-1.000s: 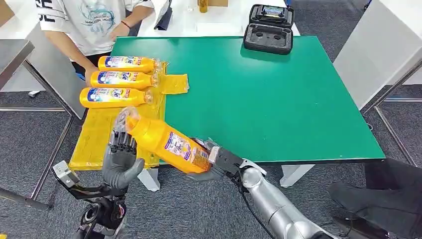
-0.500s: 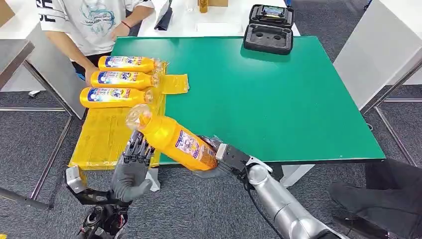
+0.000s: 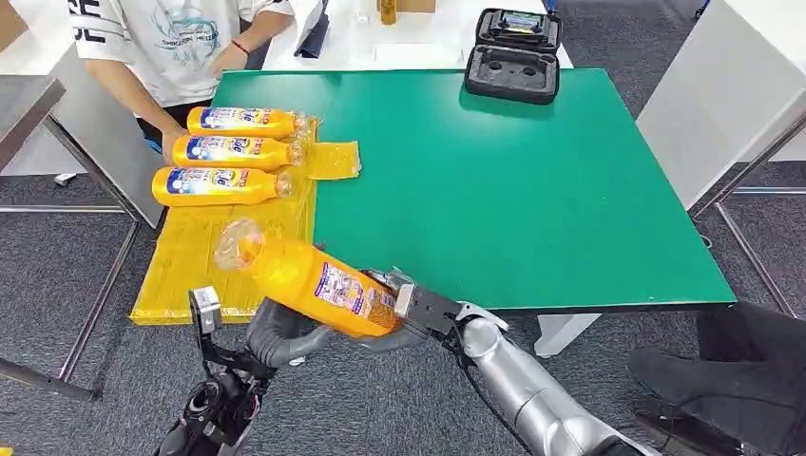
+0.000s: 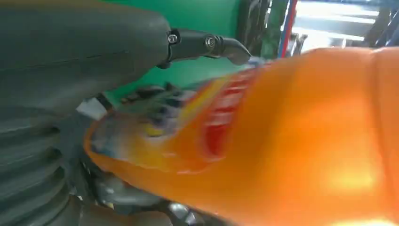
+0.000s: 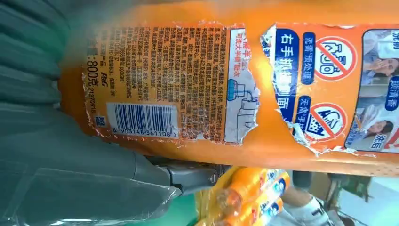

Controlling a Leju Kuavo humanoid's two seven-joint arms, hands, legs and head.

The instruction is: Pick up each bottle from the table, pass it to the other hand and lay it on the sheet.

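The right hand [image 3: 418,318] grips the base end of an orange bottle [image 3: 309,277], which hangs in the air off the near edge of the table [image 3: 532,190], tilted with its clear cap end up and toward the sheet [image 3: 204,256]. The left hand [image 3: 280,334] sits under the bottle's middle, touching it; its fingers are still open and have not closed round it.

The bottle looks like a full, fairly heavy plastic one, stiff in the body. Its glossy skin and torn, peeling label [image 5: 174,84] could let it slip. The middle of the body, near its balance point, seems the best place for the left hand to take it; the narrow cap end would let it swing.

Three more bottles [image 3: 223,152] lie side by side on the far end of the sheet, with a person [image 3: 181,47] standing just beyond them.
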